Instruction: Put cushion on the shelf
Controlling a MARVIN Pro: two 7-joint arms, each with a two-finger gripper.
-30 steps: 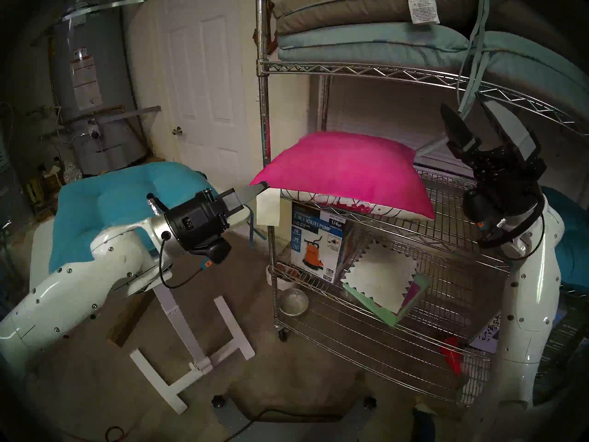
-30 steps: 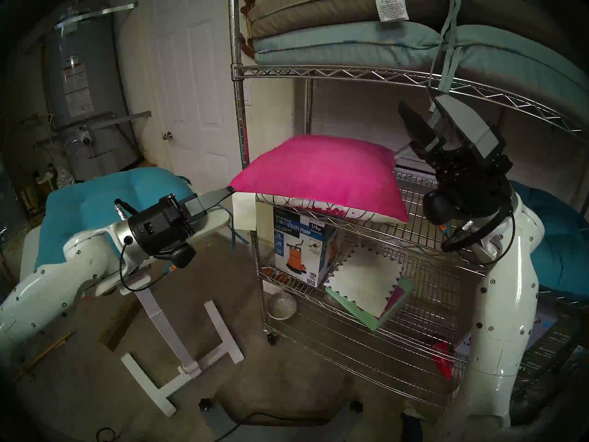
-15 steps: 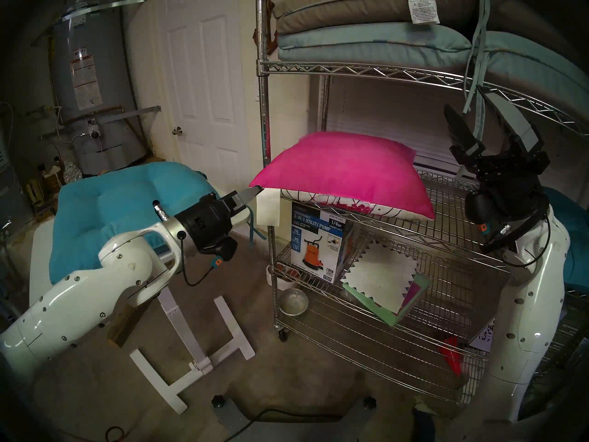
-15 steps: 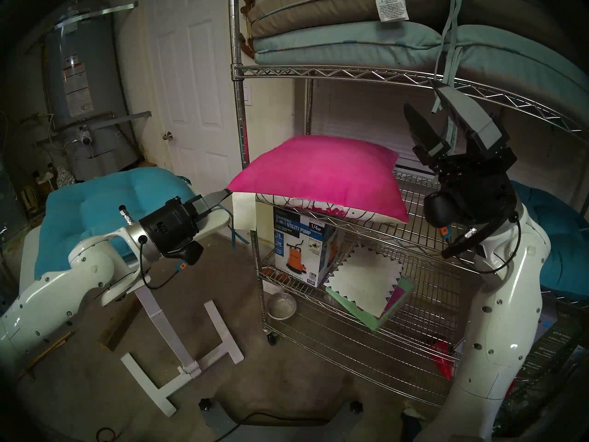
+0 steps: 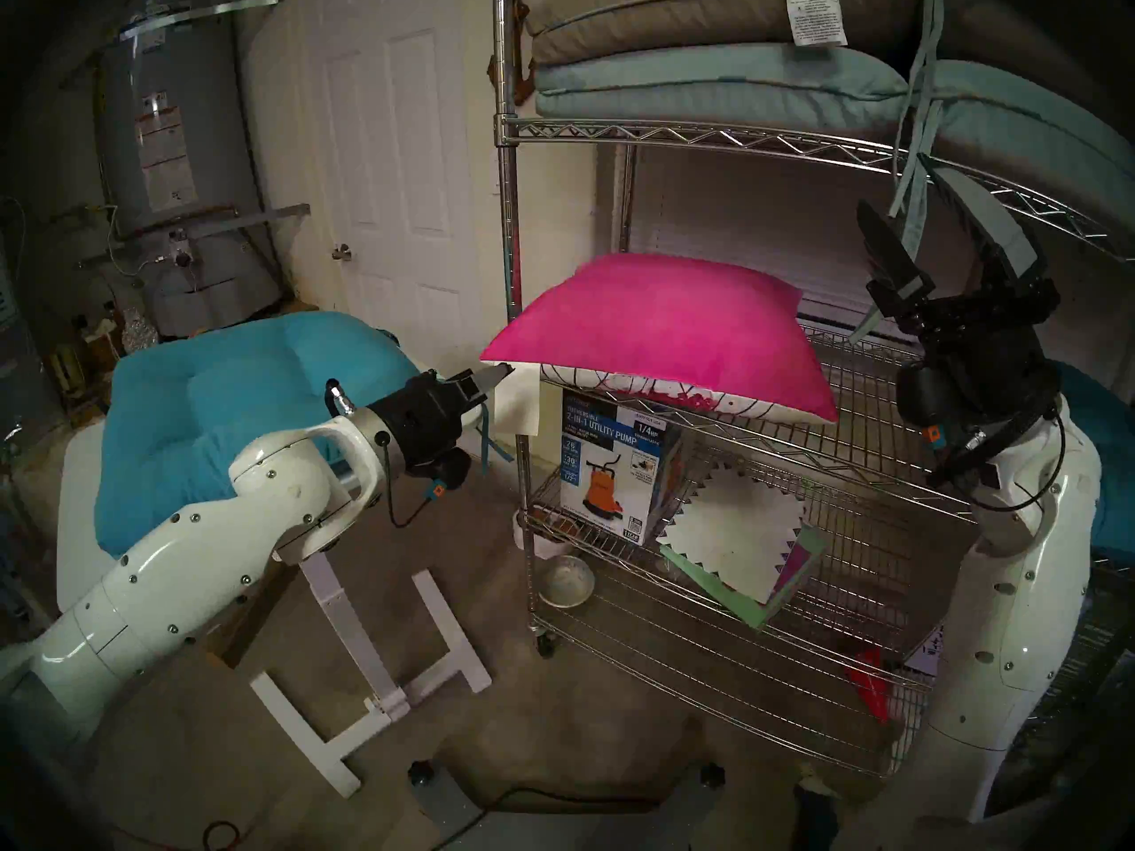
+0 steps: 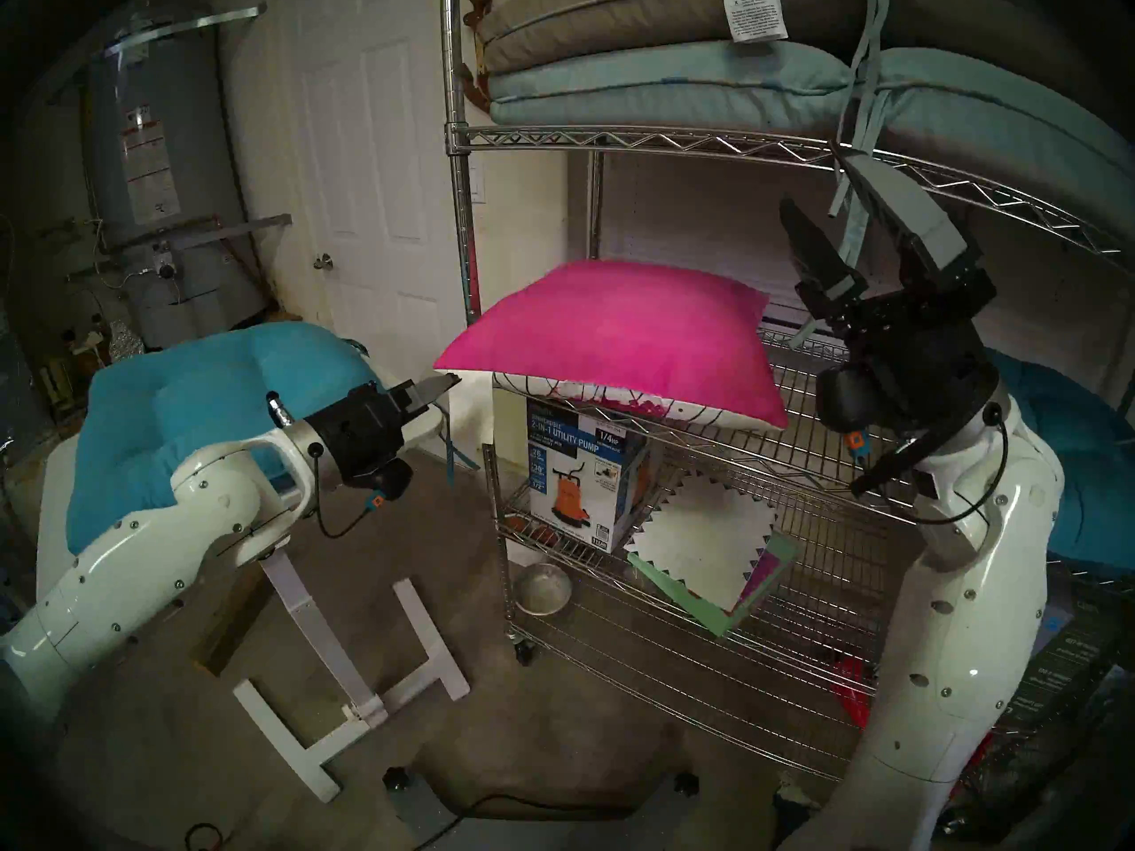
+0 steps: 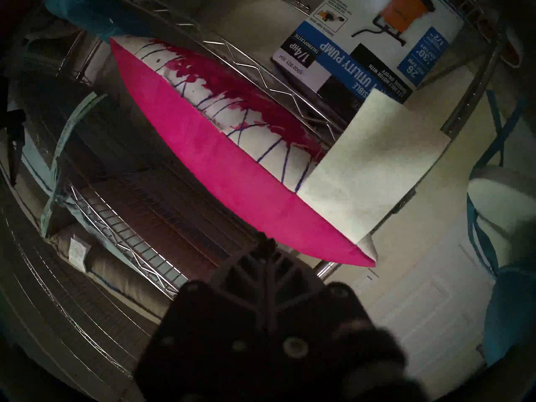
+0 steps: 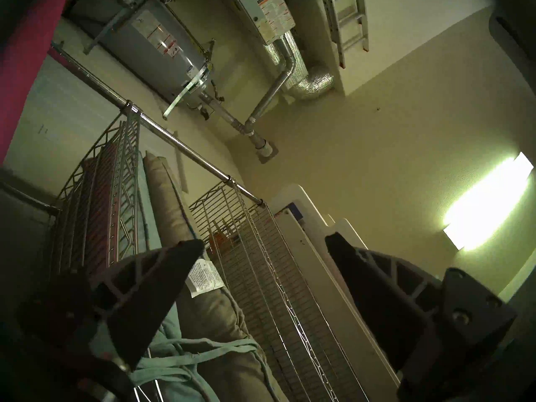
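**Operator:** Report the position of the cushion (image 5: pixel 666 331) and the reason for it.

**Technician:** The cushion lies flat on a middle tier of the shelf (image 5: pixel 860 457), pink face up. Its left corner overhangs the tier, past the corner post. Judged from this, placement is nearly complete; the overhang suggests it may need a push further in.

**Operator:** Left gripper (image 5: pixel 499 374) condition?

**Technician:** Fingers pressed together, with nothing between them. The tip sits just under the overhanging corner, beside the white tag (image 5: pixel 519 401). Contact cannot be confirmed. A closed tip suits nudging better than grasping.

**Operator:** Right gripper (image 5: pixel 933 217)?

**Technician:** Jaws spread wide, empty, pointing upward near the tier above. A pale blue tie (image 5: pixel 915 217) from the pads up there hangs between the fingers.

**Operator:** Cushion appearance?

**Technician:** Plump, square, solid hot pink on top. The underside is cream with dark lines and pink blotches, visible along the front edge.
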